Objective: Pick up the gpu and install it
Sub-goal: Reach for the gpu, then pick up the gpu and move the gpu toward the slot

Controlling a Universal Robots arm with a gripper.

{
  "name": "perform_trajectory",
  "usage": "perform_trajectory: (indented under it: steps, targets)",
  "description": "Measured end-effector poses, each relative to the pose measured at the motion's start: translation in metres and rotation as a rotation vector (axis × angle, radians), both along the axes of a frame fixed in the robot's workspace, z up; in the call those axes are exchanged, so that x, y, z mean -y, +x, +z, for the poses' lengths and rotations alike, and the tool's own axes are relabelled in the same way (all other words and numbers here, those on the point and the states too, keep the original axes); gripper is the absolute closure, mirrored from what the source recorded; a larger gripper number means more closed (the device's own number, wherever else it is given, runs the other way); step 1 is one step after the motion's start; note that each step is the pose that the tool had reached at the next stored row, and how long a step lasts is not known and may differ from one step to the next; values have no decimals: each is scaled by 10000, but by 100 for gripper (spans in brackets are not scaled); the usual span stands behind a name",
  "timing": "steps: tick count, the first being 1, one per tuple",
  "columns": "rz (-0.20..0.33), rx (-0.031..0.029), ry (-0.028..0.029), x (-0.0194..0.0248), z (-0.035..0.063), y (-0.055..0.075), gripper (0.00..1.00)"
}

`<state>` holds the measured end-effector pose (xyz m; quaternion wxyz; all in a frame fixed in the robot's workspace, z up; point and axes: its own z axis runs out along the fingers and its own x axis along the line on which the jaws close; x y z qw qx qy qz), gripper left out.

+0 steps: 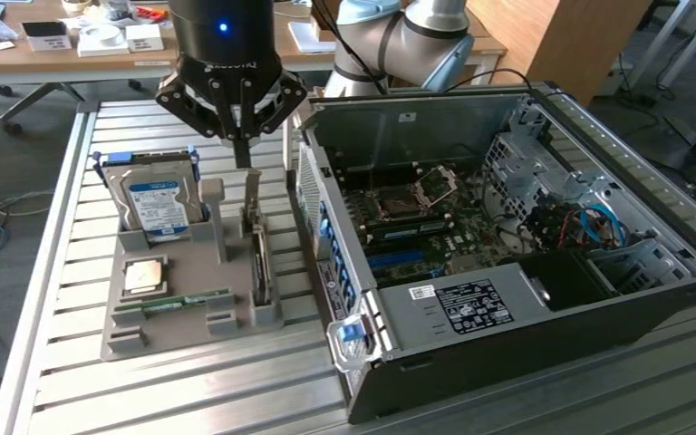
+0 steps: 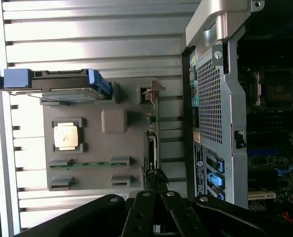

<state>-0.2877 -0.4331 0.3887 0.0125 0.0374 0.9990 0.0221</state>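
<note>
The gpu (image 1: 257, 237) stands on edge in a slot of the grey holder (image 1: 177, 319), its silvery bracket pointing up at the far end. In the wrist view the gpu (image 2: 152, 140) appears as a thin dark strip along the holder's (image 2: 94, 148) side nearest the computer case. My gripper (image 1: 243, 156) hangs high above the card, fingers pressed together and shut with nothing visibly between them. In the wrist view my gripper (image 2: 155, 181) sits right over one end of the card's top edge.
The holder also carries a hard drive (image 1: 159, 204), a square CPU (image 1: 145, 275) and a green memory stick (image 1: 186, 301). The open computer case (image 1: 638, 299) lies to the exterior view's right, motherboard (image 1: 427, 217) exposed. Slatted metal table (image 1: 155, 390) underneath.
</note>
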Motion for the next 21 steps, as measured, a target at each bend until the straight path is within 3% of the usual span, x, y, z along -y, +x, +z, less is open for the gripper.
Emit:
perform_trajectory:
  steps: [14, 15, 17, 20, 21]
  targets:
    - [0, 0, 0, 0, 0, -1, 89]
    - [-1, 0, 0, 0, 0, -1, 83]
    - [-1, 0, 0, 0, 0, -1, 83]
    - [-1, 1, 1, 0, 0, -1, 65]
    - [-1, 0, 0, 0, 0, -1, 65]
